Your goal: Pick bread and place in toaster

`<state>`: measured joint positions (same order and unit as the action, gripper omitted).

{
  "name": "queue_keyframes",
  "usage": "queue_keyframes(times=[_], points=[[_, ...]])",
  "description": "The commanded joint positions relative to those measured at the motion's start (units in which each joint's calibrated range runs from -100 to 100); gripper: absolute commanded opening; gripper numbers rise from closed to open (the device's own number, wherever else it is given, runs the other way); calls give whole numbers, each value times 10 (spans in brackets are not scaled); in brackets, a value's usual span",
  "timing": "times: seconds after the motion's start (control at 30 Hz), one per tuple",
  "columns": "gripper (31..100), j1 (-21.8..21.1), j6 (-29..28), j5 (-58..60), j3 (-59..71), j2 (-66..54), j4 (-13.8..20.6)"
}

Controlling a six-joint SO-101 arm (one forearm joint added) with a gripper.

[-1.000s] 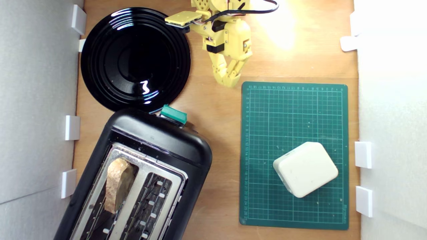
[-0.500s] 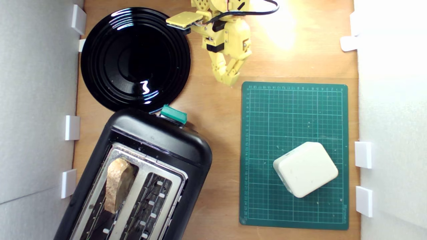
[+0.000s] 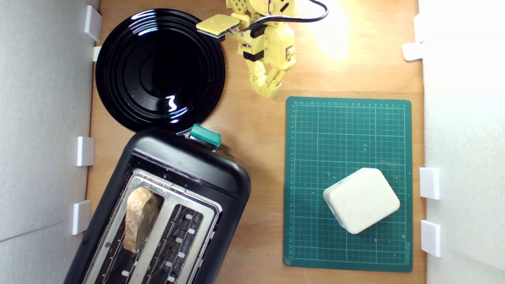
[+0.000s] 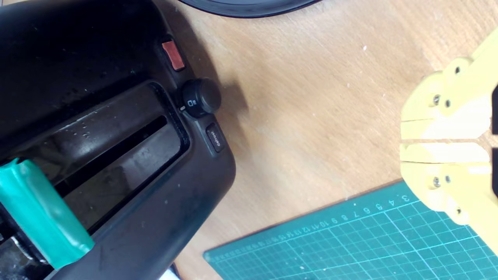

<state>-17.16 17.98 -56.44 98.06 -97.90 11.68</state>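
Observation:
The bread point(image 3: 139, 217), a wedge with brown crust, stands in the toaster's slot nearer the exterior view's left. The black toaster point(image 3: 185, 161) with its silver top plate and teal lever point(image 3: 205, 135) lies at the lower left of the exterior view. In the wrist view the toaster's end point(image 4: 116, 128) shows with the teal lever point(image 4: 42, 217), a dial and a red button; the bread is hidden there. My yellow gripper point(image 3: 269, 92) hangs at the top centre, far from the toaster, over bare wood. Its fingertips point(image 4: 404, 140) meet, shut on nothing.
A round glossy black plate point(image 3: 159, 69) sits at the top left of the exterior view, touching the toaster's end. A green cutting mat point(image 3: 347, 130) lies on the right with a cream rounded-square block point(image 3: 361, 200) on it. White walls with brackets line both sides.
The gripper has drawn back slightly toward the top of the exterior view. The bread, toaster and block have not moved.

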Motion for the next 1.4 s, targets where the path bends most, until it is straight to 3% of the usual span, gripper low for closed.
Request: queue_keyframes(times=[0.0, 1.37], points=[[322, -3, -1, -2, 2, -6, -2], [320, 0, -1, -2, 1, -4, -2]])
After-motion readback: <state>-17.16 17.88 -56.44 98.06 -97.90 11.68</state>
